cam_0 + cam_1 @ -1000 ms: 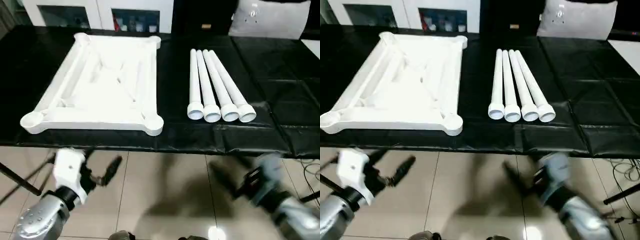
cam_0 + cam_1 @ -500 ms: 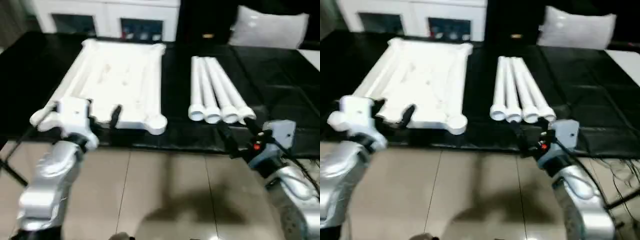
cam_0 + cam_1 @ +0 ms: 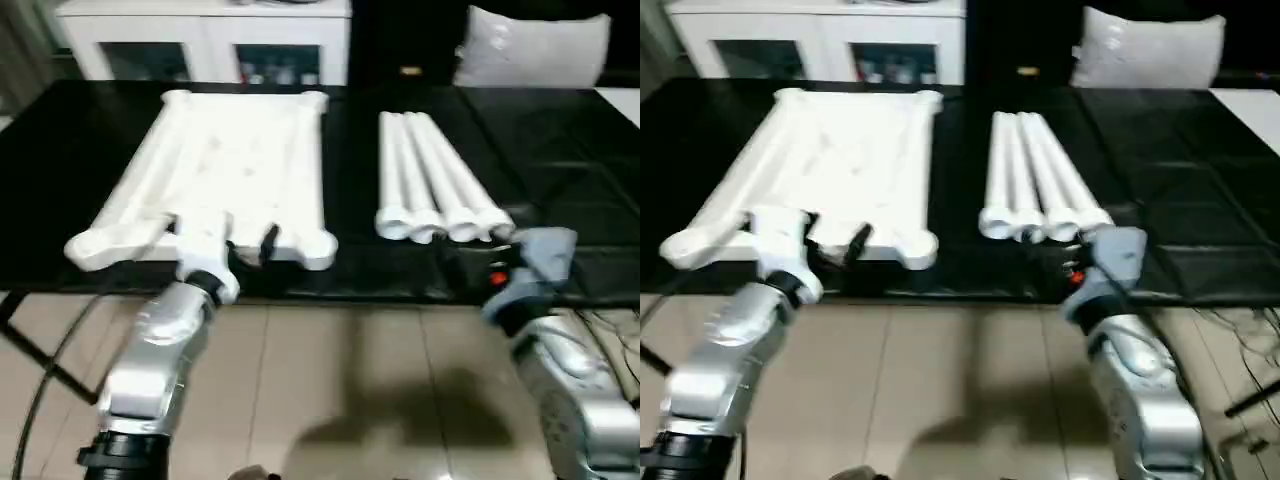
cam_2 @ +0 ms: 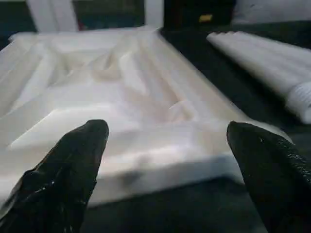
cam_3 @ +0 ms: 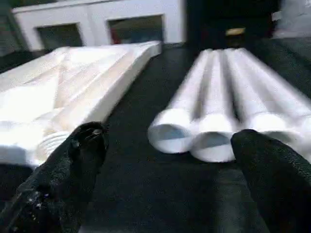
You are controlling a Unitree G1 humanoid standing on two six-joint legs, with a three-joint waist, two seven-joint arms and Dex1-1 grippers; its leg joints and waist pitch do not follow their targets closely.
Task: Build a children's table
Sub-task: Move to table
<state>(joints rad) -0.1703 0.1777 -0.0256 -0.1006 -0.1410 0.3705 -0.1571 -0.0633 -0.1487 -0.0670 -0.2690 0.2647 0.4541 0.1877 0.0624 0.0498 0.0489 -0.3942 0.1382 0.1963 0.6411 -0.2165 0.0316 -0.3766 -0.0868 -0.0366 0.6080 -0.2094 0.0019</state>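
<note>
A white plastic tabletop [image 3: 225,175] lies upside down on a black-covered work surface [image 3: 560,170], its ribbed hollow underside facing up and a rounded socket at each corner. It sits on the robot's left half of the surface. To its right, well apart from it, four white tapered legs [image 3: 432,178] lie side by side, touching one another, with their wide open ends toward the robot.

The left gripper [image 3: 247,247] hangs at the near edge of the tabletop, between the two near corner sockets. Its two black fingers [image 4: 73,170] are spread wide and hold nothing. The right gripper [image 5: 165,165] hangs just in front of the open ends of the legs, its fingers also spread wide and empty.

Behind the work surface stands a white cabinet [image 3: 200,45] with glass doors, and a grey cushion [image 3: 530,45] rests at the far right.
</note>
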